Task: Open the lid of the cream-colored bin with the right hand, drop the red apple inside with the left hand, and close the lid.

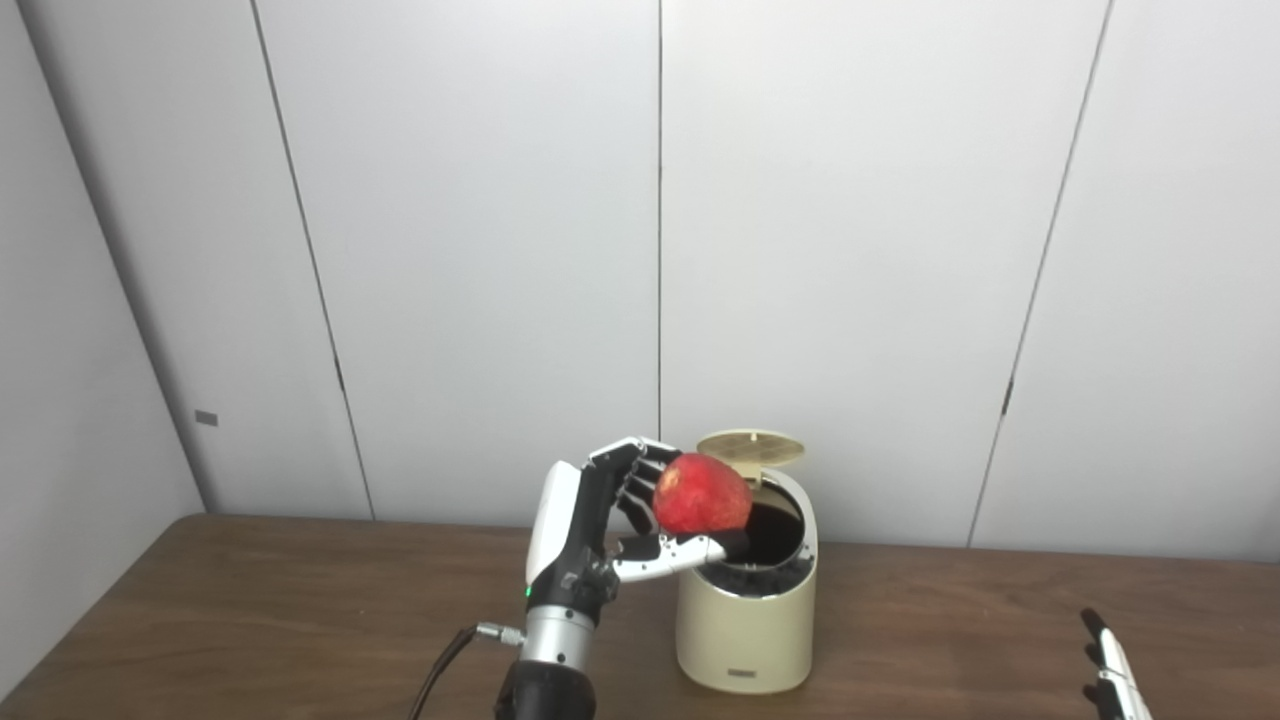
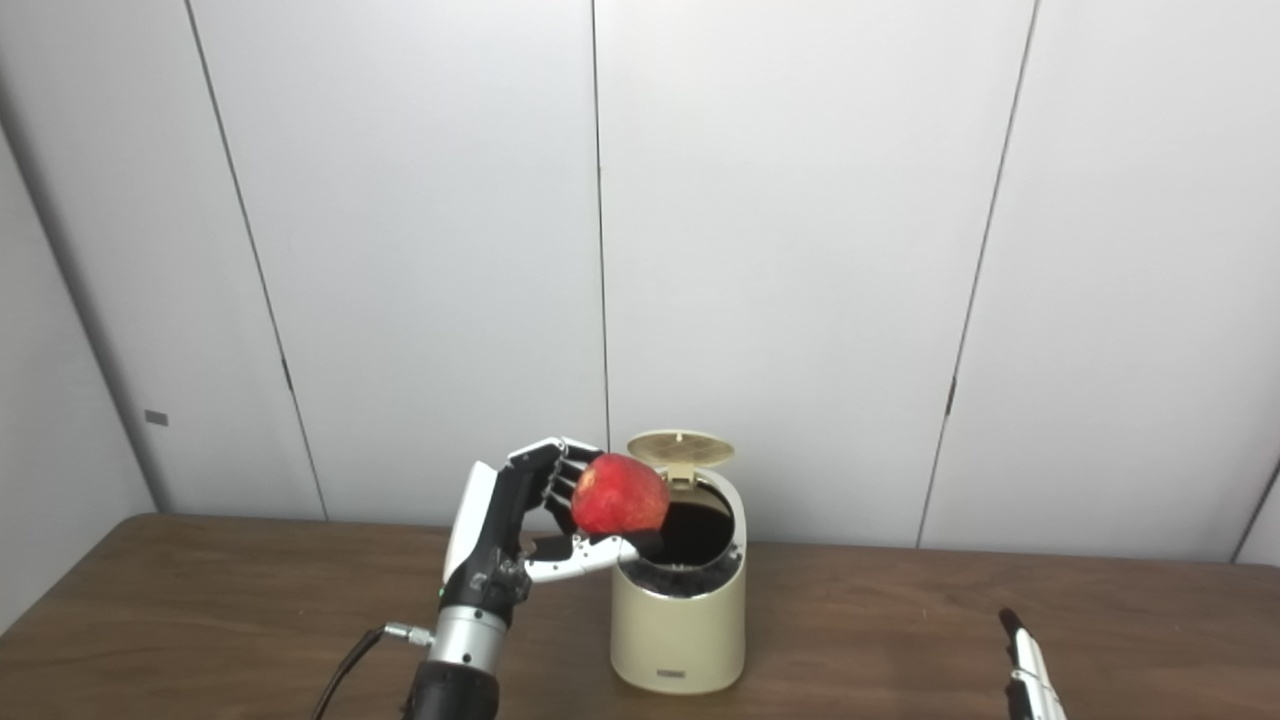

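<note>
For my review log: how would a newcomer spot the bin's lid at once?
Start at the brown table, then the cream-colored bin near its middle. The lid is the round cream disc standing raised behind the dark opening, just behind the red apple in the left hand.

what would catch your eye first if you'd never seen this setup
The red apple, held by the left hand over the mouth of the cream bin at the table's middle. The bin's lid stands open behind it. Only fingertips of the right hand show at the bottom right.
</note>
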You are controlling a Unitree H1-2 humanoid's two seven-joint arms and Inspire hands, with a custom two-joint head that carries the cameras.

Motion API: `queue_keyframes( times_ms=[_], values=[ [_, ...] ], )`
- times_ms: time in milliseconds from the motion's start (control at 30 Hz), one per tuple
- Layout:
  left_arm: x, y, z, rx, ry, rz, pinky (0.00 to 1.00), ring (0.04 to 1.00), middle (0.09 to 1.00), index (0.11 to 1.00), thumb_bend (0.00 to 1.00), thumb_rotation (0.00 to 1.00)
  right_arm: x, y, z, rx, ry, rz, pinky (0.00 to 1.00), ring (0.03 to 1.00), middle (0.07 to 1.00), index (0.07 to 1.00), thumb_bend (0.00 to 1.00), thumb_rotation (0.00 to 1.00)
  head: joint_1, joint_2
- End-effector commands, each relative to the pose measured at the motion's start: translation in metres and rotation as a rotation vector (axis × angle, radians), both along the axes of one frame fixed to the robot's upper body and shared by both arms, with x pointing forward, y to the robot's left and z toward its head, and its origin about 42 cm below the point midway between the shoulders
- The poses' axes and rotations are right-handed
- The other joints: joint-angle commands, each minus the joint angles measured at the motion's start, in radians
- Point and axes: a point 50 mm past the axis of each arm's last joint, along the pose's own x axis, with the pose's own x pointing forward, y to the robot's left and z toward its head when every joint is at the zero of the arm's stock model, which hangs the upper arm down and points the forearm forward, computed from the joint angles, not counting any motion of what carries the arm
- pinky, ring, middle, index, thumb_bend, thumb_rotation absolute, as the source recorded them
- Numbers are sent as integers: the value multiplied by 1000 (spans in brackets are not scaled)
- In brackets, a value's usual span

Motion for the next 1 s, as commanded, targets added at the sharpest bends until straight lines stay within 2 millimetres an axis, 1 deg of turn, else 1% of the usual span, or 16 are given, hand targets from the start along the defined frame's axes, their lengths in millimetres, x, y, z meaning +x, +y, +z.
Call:
queue_keyframes(
  times_ms=[0, 233, 433, 633, 767, 967],
  values=[
    [11, -11, 29, -12, -102, -17, 317, 423, 477, 503, 503, 0, -6, 7, -34, -2, 87, 4, 812, 930, 980, 1000, 874, 905, -3, 0],
    [35, -18, 19, 26, -58, 13, 328, 432, 474, 501, 504, 0, -4, 12, -32, 8, 82, 2, 806, 929, 980, 1000, 897, 912, -19, 1],
    [46, -25, 14, 70, -55, 66, 334, 433, 470, 501, 504, 0, -5, 15, -30, 12, 59, 10, 815, 925, 974, 1000, 906, 916, -29, 7],
    [51, -28, 8, 109, -43, 81, 343, 435, 471, 497, 504, 0, -6, 20, -29, 15, 53, 7, 869, 946, 978, 1000, 910, 925, -39, 13],
    [51, -31, 3, 130, -42, 78, 328, 424, 471, 501, 504, 0, -6, 22, -28, 19, 54, 9, 867, 947, 979, 1000, 896, 916, -42, 16],
    [49, -32, 0, 146, -38, 60, 335, 431, 468, 499, 504, 0, -7, 25, -27, 30, 59, 8, 847, 940, 975, 1000, 884, 889, -50, 17]
  ],
)
